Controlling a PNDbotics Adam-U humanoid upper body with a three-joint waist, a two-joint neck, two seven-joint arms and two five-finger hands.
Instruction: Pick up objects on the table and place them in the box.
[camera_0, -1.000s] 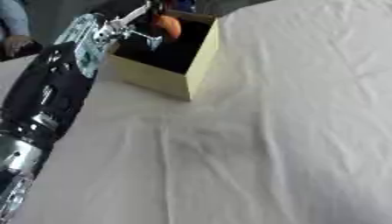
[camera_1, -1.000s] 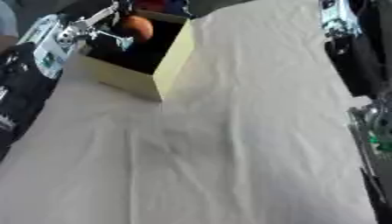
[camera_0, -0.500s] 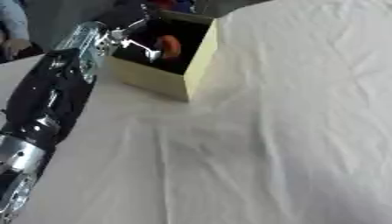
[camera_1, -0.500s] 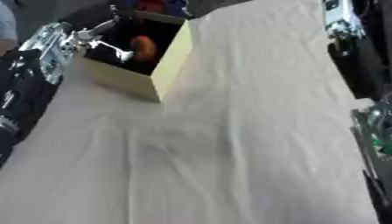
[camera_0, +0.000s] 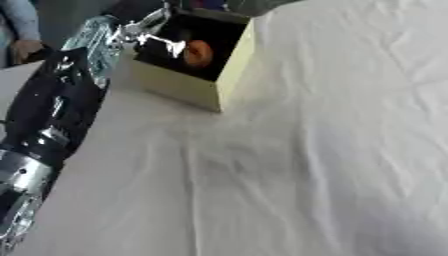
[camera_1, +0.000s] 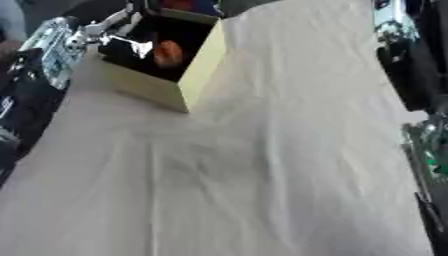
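Worktop (camera_0: 332, 150): wrinkled white cloth cover.
Pale yellow open box (camera_0: 223, 80) sits directly on it, far left.

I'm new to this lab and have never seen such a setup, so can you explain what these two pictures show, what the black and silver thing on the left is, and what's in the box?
Both pictures come from one stereo camera in a humanoid robot's head, looking down at its work: a left eye view and a right eye view of the same moment. The black and silver limb on the left is the robot's left arm. Its left hand reaches over the rim of a pale yellow box, fingers extended. Inside the box lies an orange object, apparently let go; what it is I cannot tell. The box stands on a table under a wrinkled white cloth. Dark parts of the right arm show at the right edge of the right eye view; its hand is out of sight.
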